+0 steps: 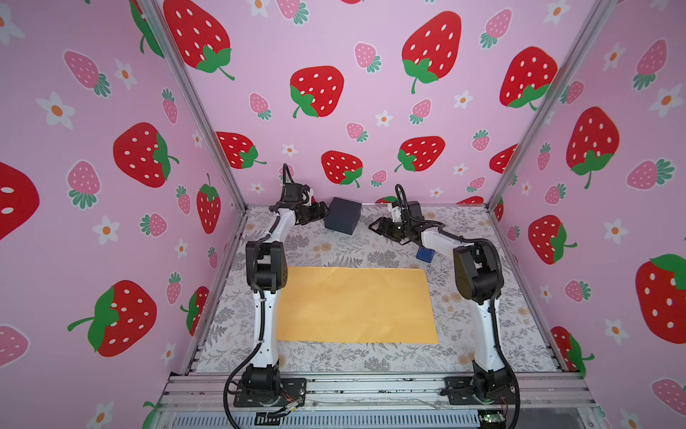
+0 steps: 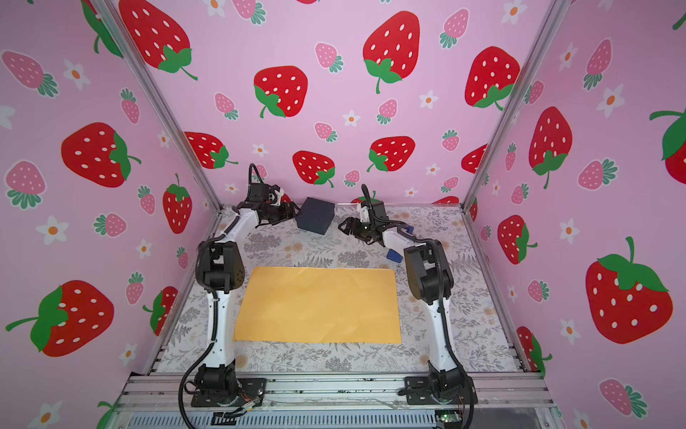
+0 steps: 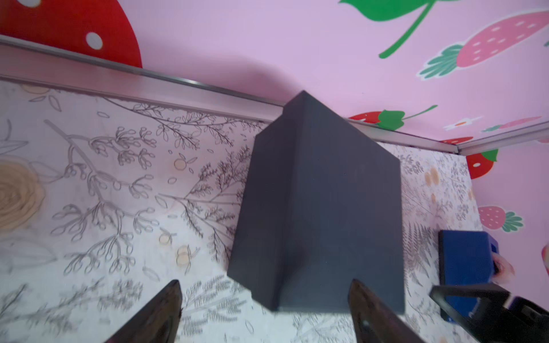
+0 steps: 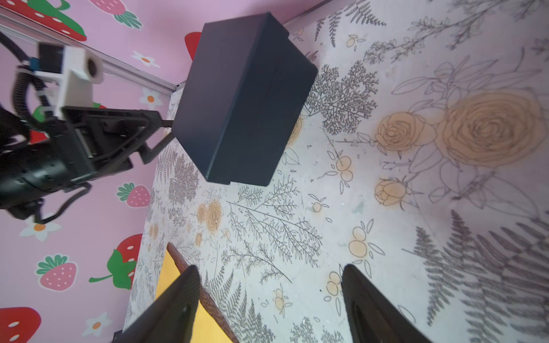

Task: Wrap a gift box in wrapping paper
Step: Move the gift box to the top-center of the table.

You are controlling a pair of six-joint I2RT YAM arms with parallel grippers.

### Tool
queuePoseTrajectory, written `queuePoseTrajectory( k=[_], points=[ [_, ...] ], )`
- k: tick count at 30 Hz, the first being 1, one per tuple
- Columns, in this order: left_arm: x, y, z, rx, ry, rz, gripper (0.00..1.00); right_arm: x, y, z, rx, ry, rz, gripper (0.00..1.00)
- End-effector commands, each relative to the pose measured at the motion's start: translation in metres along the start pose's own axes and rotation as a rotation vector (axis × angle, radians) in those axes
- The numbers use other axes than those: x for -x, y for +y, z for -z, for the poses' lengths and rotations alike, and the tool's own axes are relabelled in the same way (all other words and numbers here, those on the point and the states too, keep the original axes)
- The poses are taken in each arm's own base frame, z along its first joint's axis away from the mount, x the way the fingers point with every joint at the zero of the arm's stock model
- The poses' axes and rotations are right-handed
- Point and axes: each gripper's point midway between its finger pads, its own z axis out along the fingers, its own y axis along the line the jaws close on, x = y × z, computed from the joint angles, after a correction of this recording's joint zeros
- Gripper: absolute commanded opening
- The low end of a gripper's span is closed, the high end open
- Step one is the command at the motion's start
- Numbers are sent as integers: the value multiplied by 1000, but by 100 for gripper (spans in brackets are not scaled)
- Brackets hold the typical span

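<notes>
Roughly between left jaws and right jaws: gift box [image 1: 343,219], nearer left.

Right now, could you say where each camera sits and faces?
Both top views: high over the bases, looking down at the table; left arm, right arm whole.
Left wrist: on that arm, facing the gift box; open left gripper shows.
Right wrist: faces gift box, left gripper; open right gripper shows.
Shared: the gift box.

Bright, even light; blurred wrist-view edges
</notes>
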Motion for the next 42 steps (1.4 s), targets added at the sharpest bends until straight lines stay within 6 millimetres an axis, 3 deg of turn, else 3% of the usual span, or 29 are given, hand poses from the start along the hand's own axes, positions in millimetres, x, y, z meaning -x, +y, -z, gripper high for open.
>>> queuePoseTrajectory(
  k=[1, 6, 11, 14, 18, 27, 32, 36, 42],
  points=[
    [29, -10, -7, -64, -96, -12, 88, 15, 6, -5, 27, -27, -17, 78],
    [13, -9, -26, -121, -51, 18, 78, 12, 0, -10, 25, -21, -16, 77],
    [-11, -30, -25, -173, 1, 7, 67, 17, -8, -11, -13, -29, 2, 78],
    [-31, -43, -25, -183, 42, -18, 66, 22, -12, -10, -11, -44, -6, 78],
    [-55, -52, -24, -182, 96, -17, 64, 30, -11, -15, 34, -43, -22, 80],
    [-98, -78, -22, -224, 207, 0, 50, 30, -7, -31, 130, 17, -40, 79],
    [-123, -93, -14, -247, 265, 21, 48, 8, -20, -31, 80, 79, -58, 79],
    [-153, -104, -2, -288, 320, 64, 50, -32, -15, -26, 100, 153, -72, 79],
    [-186, -110, 29, -277, 379, 94, 50, -74, -4, 14, 78, 224, -56, 78]
  ],
)
